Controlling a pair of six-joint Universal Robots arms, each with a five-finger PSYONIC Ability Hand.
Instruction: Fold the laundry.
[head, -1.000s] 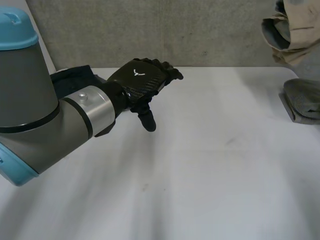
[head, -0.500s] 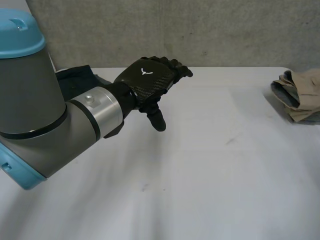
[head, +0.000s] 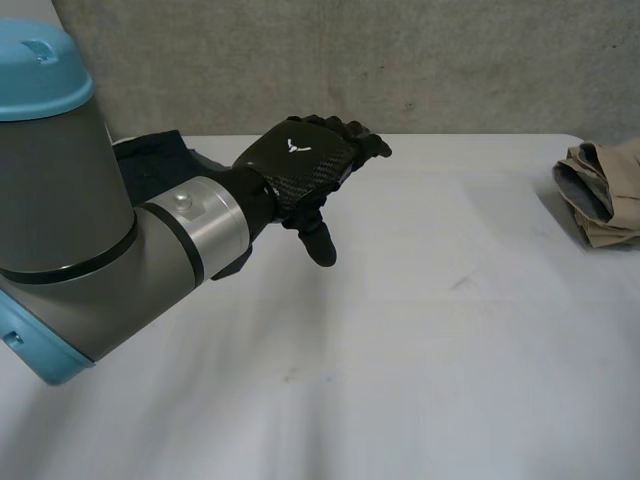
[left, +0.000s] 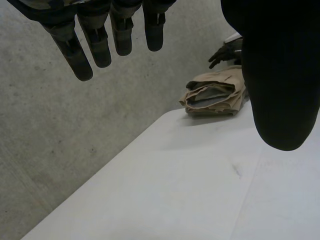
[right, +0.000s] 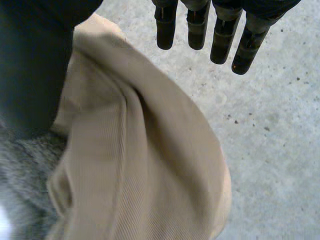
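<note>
Two hands: both are empty, with no fingers closed on any cloth.
Left hand (head: 300, 172): it hovers above the white table (head: 420, 340) with its fingers straight to relaxed and its thumb hanging down. It holds nothing, and over the last second it has drifted a little toward the table's middle.
Right hand (right: 197, 27): its fingers are straight and spread, reaching out past the tan bundle under its palm. They are not curled round the cloth, so it looks to have let go.
Tan garment (head: 605, 195): it lies as a folded bundle at the table's right edge, with grey fabric (right: 25, 185) showing among its layers. A second ago it hung lifted over a grey piece lying there; now it rests down on the table.
Dark cloth (head: 155, 155): it lies at the table's far left edge, behind the left arm, and neither hand is on it.
Meaning for the task: the tan piece appears folded and set aside. The dark cloth is probably next, and the left hand is the nearer one, though it points away from it.
</note>
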